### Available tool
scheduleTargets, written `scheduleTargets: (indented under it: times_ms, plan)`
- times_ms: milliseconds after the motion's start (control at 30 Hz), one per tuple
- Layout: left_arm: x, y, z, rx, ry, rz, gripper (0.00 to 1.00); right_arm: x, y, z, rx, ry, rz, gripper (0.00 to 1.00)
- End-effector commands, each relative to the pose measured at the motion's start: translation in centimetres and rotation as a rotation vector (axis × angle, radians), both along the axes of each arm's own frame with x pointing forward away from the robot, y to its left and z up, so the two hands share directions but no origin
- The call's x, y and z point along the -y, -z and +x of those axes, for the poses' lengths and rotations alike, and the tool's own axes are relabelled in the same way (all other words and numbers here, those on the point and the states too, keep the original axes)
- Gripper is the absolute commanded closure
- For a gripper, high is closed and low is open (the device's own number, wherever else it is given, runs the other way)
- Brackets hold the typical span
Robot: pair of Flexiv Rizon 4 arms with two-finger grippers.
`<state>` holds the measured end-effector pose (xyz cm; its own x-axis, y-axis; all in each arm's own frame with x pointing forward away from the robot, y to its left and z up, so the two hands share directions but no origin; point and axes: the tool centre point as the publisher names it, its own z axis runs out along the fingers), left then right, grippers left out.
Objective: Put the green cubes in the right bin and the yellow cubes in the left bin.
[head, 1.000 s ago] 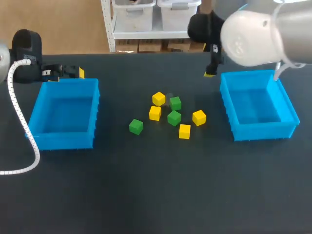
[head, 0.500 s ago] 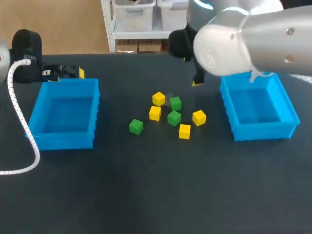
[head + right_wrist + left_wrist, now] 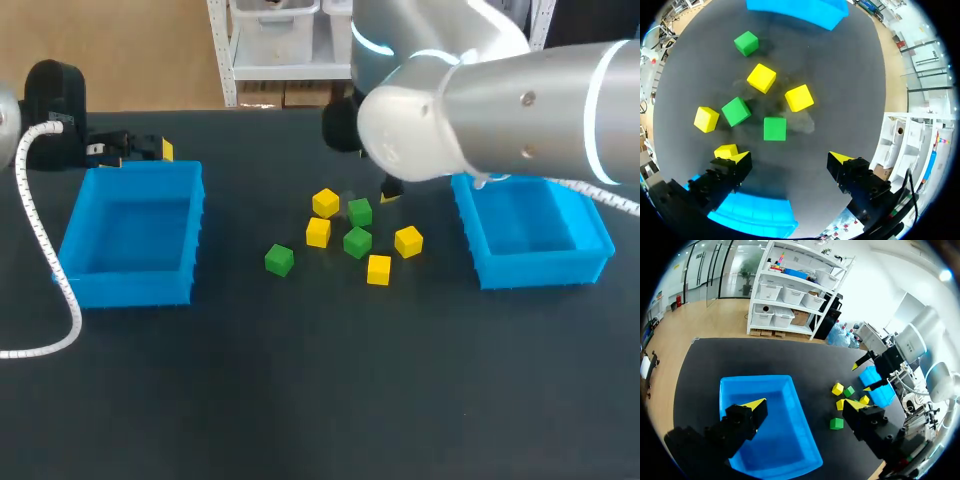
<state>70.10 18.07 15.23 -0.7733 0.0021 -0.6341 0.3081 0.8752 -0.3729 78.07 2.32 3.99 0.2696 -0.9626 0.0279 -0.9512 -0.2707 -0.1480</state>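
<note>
**Counter** (image 3: pixel 300 380): dark surface carrying two blue bins and seven cubes.

**Left bin** (image 3: pixel 130 285): blue, open-topped, at the left side.

**Right bin** (image 3: pixel 540 270): blue, open-topped, at the right side.

**Cubes:** all lie on the counter between the bins, none in either bin.
- The far yellow cube (image 3: pixel 325 203) sits just beside the far green cube (image 3: pixel 360 212).
- Nearer the camera is a row of the middle yellow cube (image 3: pixel 318 232), the middle green cube (image 3: pixel 357 242) and the right yellow cube (image 3: pixel 408 241).
- The near yellow cube (image 3: pixel 378 269) lies in front of that row.
- The lone green cube (image 3: pixel 279 260) sits slightly apart on the left of the group.

**Right tool** (image 3: pixel 790 157): fingers spread wide, gripping nothing. It hangs above the cluster with the far green cube just ahead of the gap between its fingers. In the head view the right arm (image 3: pixel 480 110) covers most of it, and one yellow tip shows beside that cube.

**Left tool** (image 3: pixel 806 404): fingers spread wide, gripping nothing. It is at the back edge of the left bin, well apart from the cubes.
</note>
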Motion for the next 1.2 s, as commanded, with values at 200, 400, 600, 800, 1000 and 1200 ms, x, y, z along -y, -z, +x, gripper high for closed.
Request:
scheduleTargets:
  times_ms: [200, 400, 600, 800, 1000, 1200]
  plan:
    - [-0.2, 0.2, 0.0, 0.006, 0.006, -0.008, 0.0, -1.5, 2.3, 0.4, -0.029, 0.023, 0.008, 0.0]
    - [-0.2, 0.2, 0.0, 0.006, 0.006, -0.008, 0.0, -1.8, 3.4, 0.0, -0.046, 0.024, 0.008, 0.0]
    - [-0.2, 0.2, 0.0, 0.006, 0.006, -0.008, 0.0, -2.1, 3.7, 0.1, -0.053, 0.035, 0.01, 0.0]
    - [-0.2, 0.2, 0.0, 0.006, 0.006, -0.008, 0.0, -2.2, 3.9, -0.4, -0.06, 0.039, 0.007, 0.0]
    - [-0.2, 0.2, 0.0, 0.006, 0.006, -0.008, 0.0, -1.8, 4.3, -1.3, -0.079, 0.052, 0.009, 0.02]
    - [-0.2, 0.2, 0.0, 0.006, 0.006, -0.008, 0.0, -1.6, 5.0, -2.1, -0.093, 0.054, 0.007, 0.74]
